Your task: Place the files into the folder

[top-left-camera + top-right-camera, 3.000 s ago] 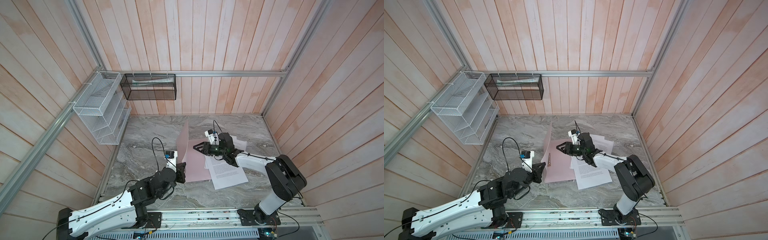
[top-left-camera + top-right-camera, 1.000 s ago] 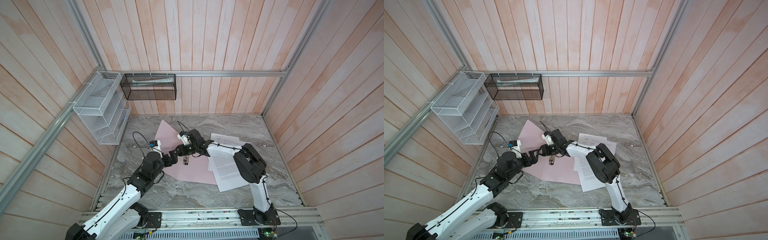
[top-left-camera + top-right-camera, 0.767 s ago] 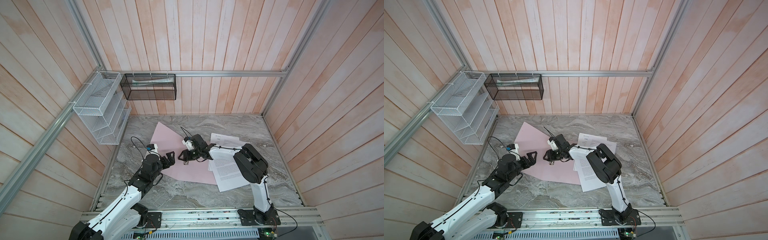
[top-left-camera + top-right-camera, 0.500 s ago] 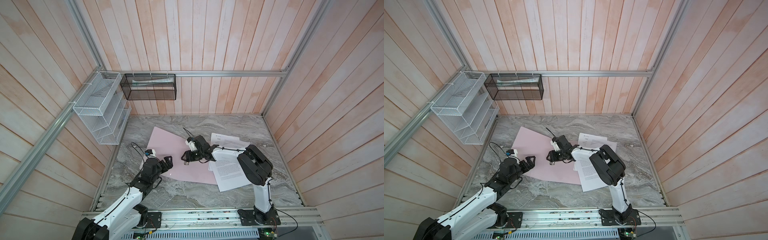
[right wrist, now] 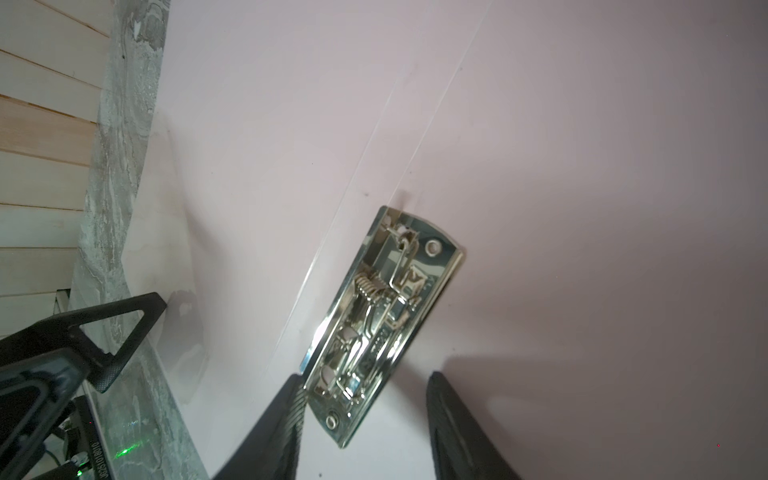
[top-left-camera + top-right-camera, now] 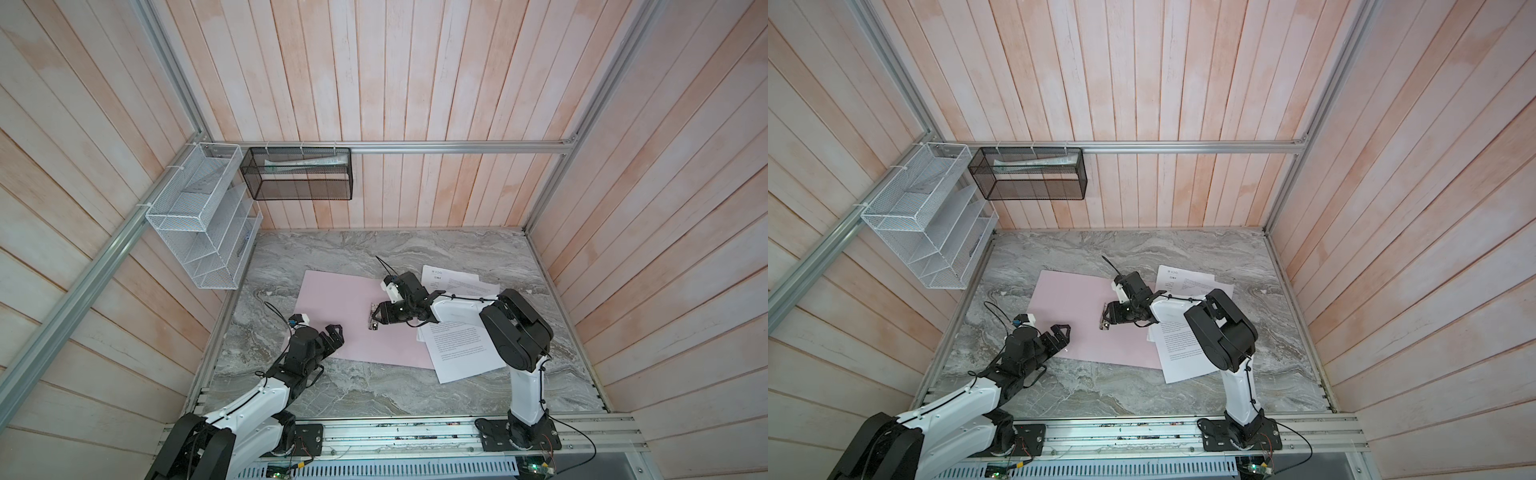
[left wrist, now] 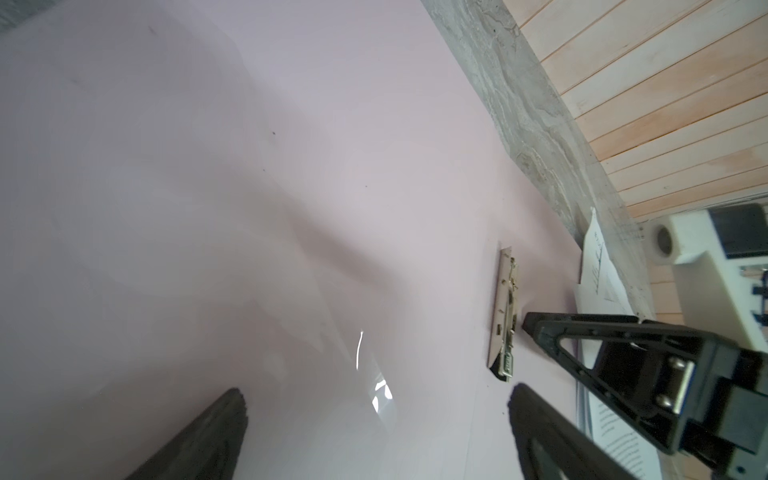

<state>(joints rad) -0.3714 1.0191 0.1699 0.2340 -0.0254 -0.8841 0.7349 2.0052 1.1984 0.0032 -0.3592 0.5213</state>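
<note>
Right claw (image 6: 377,317) stands half apart, astride the near end of the clip (image 5: 386,316), gripping nothing. Left claw (image 6: 336,335), at 8 o'clock from the clip, gapes wide and empty over the folder (image 6: 340,303). The folder lies open flat on the table (image 6: 374,390). The files (image 6: 461,345) lie at its 3 o'clock, overlapping its edge.

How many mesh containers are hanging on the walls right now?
2. A white wire rack hangs on the left wall; a black mesh basket hangs from the back rail, next to it. Nothing suggests another is hidden.
</note>
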